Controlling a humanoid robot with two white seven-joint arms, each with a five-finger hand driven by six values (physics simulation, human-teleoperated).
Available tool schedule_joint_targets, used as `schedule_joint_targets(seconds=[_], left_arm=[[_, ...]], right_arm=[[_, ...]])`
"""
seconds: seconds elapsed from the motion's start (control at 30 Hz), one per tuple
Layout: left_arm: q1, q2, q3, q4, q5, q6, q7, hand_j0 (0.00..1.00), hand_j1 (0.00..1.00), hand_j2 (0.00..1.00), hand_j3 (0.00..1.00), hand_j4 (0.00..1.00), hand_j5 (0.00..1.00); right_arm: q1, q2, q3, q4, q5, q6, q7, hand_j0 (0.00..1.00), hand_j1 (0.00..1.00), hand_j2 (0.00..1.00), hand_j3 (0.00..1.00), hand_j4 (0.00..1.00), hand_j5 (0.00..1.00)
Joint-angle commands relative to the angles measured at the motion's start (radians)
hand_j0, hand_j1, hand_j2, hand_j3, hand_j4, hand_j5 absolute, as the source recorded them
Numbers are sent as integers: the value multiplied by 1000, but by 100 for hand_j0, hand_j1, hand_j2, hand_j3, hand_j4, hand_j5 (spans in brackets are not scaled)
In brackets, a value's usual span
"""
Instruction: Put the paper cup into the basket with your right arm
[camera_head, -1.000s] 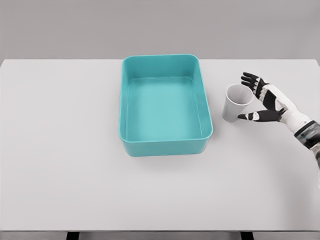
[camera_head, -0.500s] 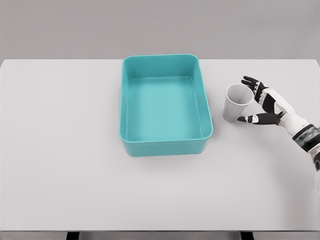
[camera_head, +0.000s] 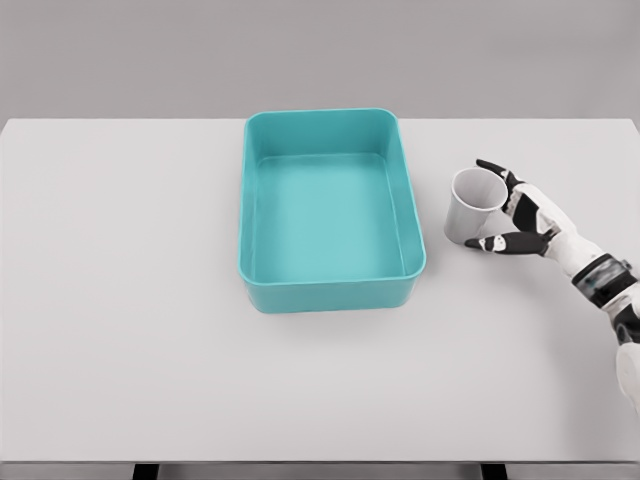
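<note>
White paper cup (camera_head: 473, 205) upright on the pale counter (camera_head: 130, 300), just right of the teal basket (camera_head: 330, 290) and outside it, right hand (camera_head: 525, 215) against the cup's right side, fingers (camera_head: 494, 168) and thumb curled partway around it, grip not clearly closed

No readable text, labels, brands or numbers anywhere in view.
</note>
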Motion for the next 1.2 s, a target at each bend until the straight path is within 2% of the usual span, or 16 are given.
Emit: schedule_joint_targets(seconds=[0.0,0.5,0.63,0.73,1.17], left_arm=[[0,0,1,0,0,0,0,100,100,100,100,100,100],[0,0,1,0,0,0,0,100,100,100,100,100,100],[0,0,1,0,0,0,0,100,100,100,100,100,100],[0,0,1,0,0,0,0,100,100,100,100,100,100],[0,0,-1,0,0,0,0,100,100,100,100,100,100]], right_arm=[[0,3,5,7,-6,0,0,100,100,100,100,100,100],[-9,12,25,5,4,3,0,99,99,99,99,99,99],[-9,11,27,3,6,5,0,85,85,85,85,85,85],[-9,9,27,3,7,6,0,71,71,71,71,71,71],[-11,0,22,-12,14,3,0,48,48,48,48,48,48]])
